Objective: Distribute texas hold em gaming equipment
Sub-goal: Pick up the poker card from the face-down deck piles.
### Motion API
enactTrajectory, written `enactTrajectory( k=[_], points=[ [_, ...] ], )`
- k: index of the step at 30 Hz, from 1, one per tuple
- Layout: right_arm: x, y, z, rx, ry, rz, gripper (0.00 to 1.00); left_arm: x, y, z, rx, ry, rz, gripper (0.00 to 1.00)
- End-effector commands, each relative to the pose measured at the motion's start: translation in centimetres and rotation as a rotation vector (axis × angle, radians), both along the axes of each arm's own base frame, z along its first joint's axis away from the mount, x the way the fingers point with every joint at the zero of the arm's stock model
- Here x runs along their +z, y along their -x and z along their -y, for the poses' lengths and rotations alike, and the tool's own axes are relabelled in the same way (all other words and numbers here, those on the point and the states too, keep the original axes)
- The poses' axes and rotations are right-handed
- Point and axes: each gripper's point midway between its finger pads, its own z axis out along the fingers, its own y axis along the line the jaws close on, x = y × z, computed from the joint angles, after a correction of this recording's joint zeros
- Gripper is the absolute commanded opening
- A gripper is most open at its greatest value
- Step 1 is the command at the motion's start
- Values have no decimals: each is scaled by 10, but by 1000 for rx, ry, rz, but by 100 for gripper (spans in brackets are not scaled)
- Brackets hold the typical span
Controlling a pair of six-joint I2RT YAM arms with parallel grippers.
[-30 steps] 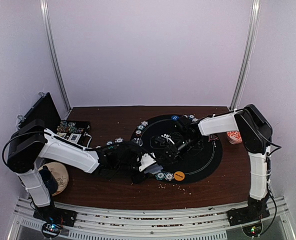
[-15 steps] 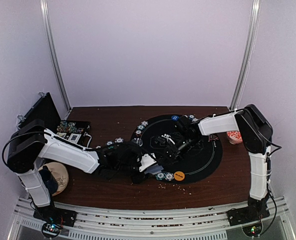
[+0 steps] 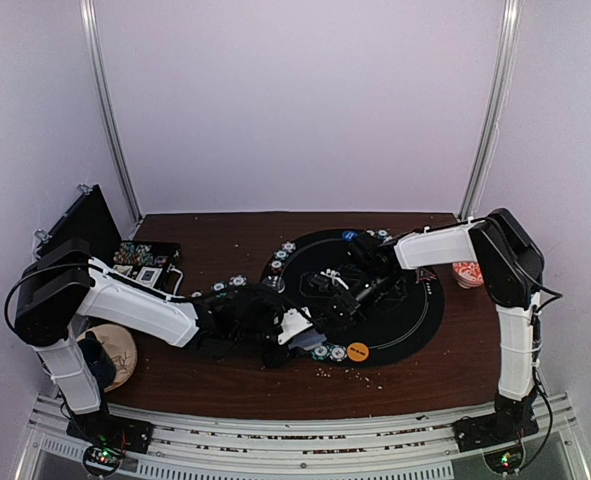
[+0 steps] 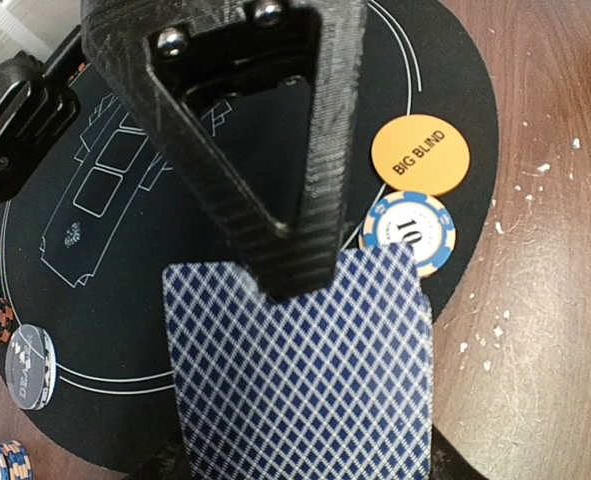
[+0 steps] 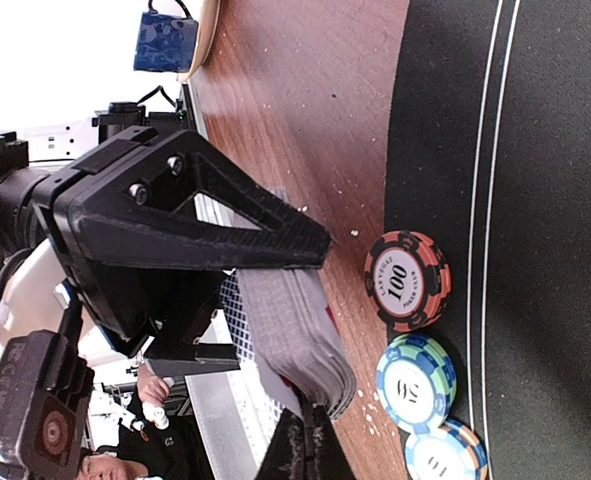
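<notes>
With chips (image 4: 408, 232) and the big-blind disc (image 4: 420, 155) already around the mat (image 4: 95, 300), dealing seemed left: the left gripper (image 5: 285, 300) clamped the deck (image 4: 305, 370), the right gripper (image 5: 303, 450) pinched shut at its edge.

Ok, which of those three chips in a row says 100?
The red chip, at the row's end; the other two are a green chip and a blue chip.

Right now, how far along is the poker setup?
Done: chips and Big Blind disc sit at the mat's rim. In hand: left end effector grips the card deck; right end effector is shut at its edge. Left: dealing; no cards visible on the mat.
</notes>
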Motion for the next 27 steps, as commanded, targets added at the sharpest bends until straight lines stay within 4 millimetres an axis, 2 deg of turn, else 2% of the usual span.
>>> enactTrajectory(
  k=[1,7,15,18,21,23,27],
  points=[
    [25,-9,6,2,-39,45,0,18,-5,12,-2,62,38,13],
    [36,-17,17,-22,-48,70,0,20,-7,10,7,60,44,13],
    [33,-25,25,-54,-53,55,0,22,-7,10,7,69,41,13],
    [31,-24,22,-55,-52,61,25,22,-6,11,0,72,36,13],
    [25,-21,19,-43,-46,56,40,25,-5,10,-1,80,40,13],
    [20,-17,16,-31,-40,48,44,27,-5,10,-2,86,42,13],
    [12,-6,7,5,-31,34,46,28,-4,12,-8,95,40,13]
  ],
)
